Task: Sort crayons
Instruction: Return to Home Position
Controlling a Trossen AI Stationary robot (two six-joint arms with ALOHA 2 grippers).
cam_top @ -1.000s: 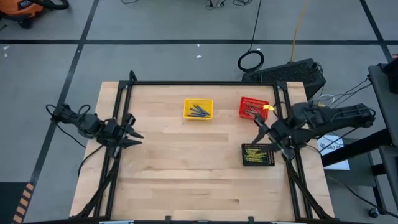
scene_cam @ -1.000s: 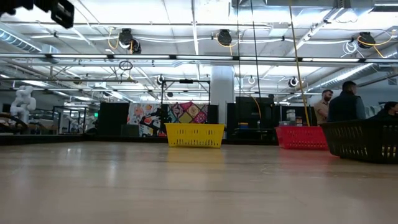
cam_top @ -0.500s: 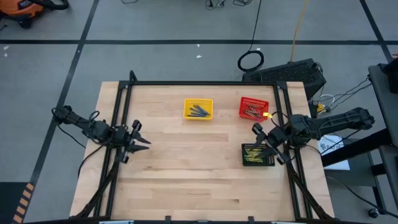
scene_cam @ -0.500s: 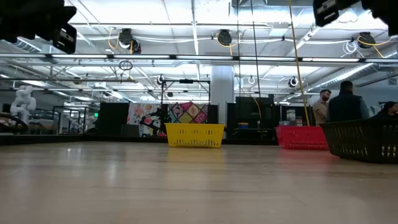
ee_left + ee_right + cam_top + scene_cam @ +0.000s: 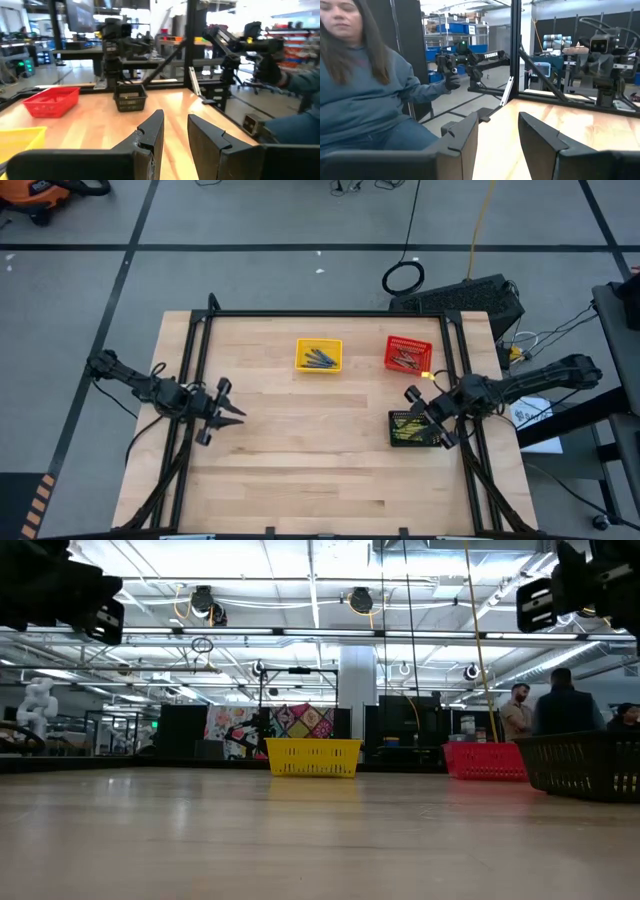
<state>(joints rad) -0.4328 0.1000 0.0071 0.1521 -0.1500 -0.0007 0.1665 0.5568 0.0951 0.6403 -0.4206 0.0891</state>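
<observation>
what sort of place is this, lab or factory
Most likely a robotics lab in a big industrial hall: exposed ceiling trusses with hanging lamps, other robot arm rigs beyond the wooden table, and shelving stacked with blue bins.

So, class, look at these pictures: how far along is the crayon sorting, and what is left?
Done: crayons lie in the yellow basket, the red basket and the black basket; none shows loose on the table. In hand: nothing; the left gripper and right gripper are open and empty, near the table's side edges. Left: seemingly no sorting, only parking the arms.
</observation>
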